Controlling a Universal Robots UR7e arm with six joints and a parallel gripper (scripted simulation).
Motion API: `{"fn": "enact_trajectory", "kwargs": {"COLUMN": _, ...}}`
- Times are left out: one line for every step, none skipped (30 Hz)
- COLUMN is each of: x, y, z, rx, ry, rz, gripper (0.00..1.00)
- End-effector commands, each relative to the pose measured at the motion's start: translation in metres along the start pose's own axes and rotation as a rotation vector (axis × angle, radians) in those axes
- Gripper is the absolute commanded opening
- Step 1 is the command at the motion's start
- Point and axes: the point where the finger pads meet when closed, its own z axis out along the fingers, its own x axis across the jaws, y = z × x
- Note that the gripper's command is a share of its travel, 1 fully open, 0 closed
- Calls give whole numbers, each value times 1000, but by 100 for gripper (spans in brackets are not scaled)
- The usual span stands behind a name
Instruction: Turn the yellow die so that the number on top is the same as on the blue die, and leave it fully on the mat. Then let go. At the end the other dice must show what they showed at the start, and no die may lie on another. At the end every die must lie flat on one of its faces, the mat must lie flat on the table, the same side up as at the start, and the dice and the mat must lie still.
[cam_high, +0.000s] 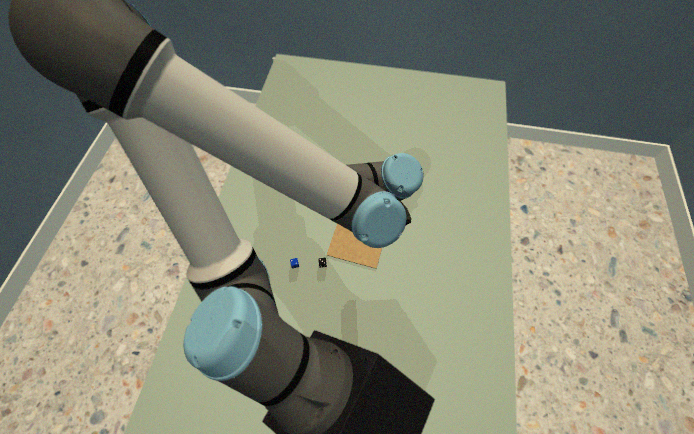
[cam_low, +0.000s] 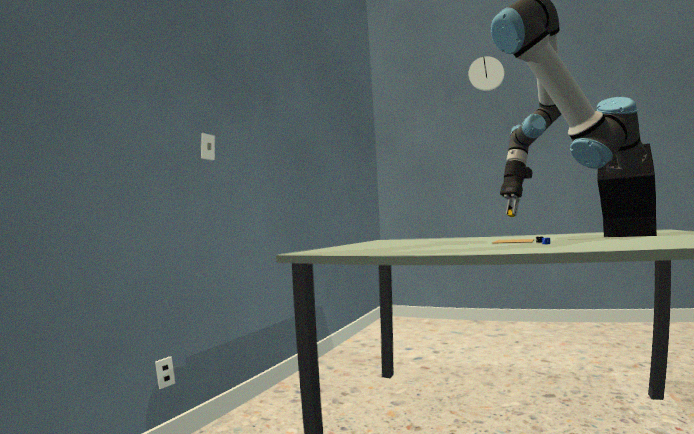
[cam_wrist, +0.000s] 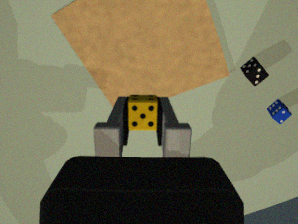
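My gripper is shut on the yellow die and holds it in the air above the orange-brown mat. In the wrist view the die's face towards the camera shows five pips. In the top view the arm's wrist hides the gripper and the die. The blue die lies on the table off the mat, and its top shows two pips in the wrist view.
A black die lies on the table between the blue die and the mat's corner. The robot's black base stands at the table's near end.
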Motion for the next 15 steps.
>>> {"fn": "enact_trajectory", "kwargs": {"x": 1, "y": -3, "z": 1, "rx": -172, "ry": 28, "rz": -6, "gripper": 40}}
{"fn": "enact_trajectory", "kwargs": {"x": 1, "y": -3, "z": 1, "rx": -193, "ry": 29, "rz": -6, "gripper": 40}}
{"fn": "enact_trajectory", "kwargs": {"x": 1, "y": -3, "z": 1, "rx": -196, "ry": 29, "rz": -6, "gripper": 40}}
{"fn": "enact_trajectory", "kwargs": {"x": 1, "y": -3, "z": 1, "rx": -220, "ry": 29, "rz": -6, "gripper": 40}}
{"fn": "enact_trajectory", "kwargs": {"x": 1, "y": -3, "z": 1, "rx": -244, "ry": 28, "rz": -5, "gripper": 40}}
{"fn": "enact_trajectory", "kwargs": {"x": 1, "y": -3, "z": 0, "rx": -268, "ry": 25, "rz": -5, "gripper": 40}}
{"fn": "enact_trajectory", "kwargs": {"x": 1, "y": -4, "z": 0, "rx": -291, "ry": 26, "rz": -4, "gripper": 40}}
{"fn": "enact_trajectory", "kwargs": {"x": 1, "y": -4, "z": 0, "rx": -291, "ry": 26, "rz": -4, "gripper": 40}}
{"fn": "enact_trajectory", "kwargs": {"x": 1, "y": -4, "z": 0, "rx": -291, "ry": 26, "rz": -4, "gripper": 40}}
{"fn": "enact_trajectory", "kwargs": {"x": 1, "y": -4, "z": 0, "rx": -313, "ry": 28, "rz": -4, "gripper": 40}}
{"fn": "enact_trajectory", "kwargs": {"x": 1, "y": -5, "z": 1, "rx": -334, "ry": 29, "rz": -4, "gripper": 40}}
{"fn": "enact_trajectory", "kwargs": {"x": 1, "y": -5, "z": 0, "rx": -356, "ry": 28, "rz": -4, "gripper": 40}}
{"fn": "enact_trajectory", "kwargs": {"x": 1, "y": -5, "z": 0, "rx": -377, "ry": 27, "rz": -4, "gripper": 40}}
{"fn": "enact_trajectory", "kwargs": {"x": 1, "y": -5, "z": 0, "rx": -398, "ry": 25, "rz": -3, "gripper": 40}}
{"fn": "enact_trajectory", "kwargs": {"x": 1, "y": -5, "z": 0, "rx": -418, "ry": 25, "rz": -3, "gripper": 40}}
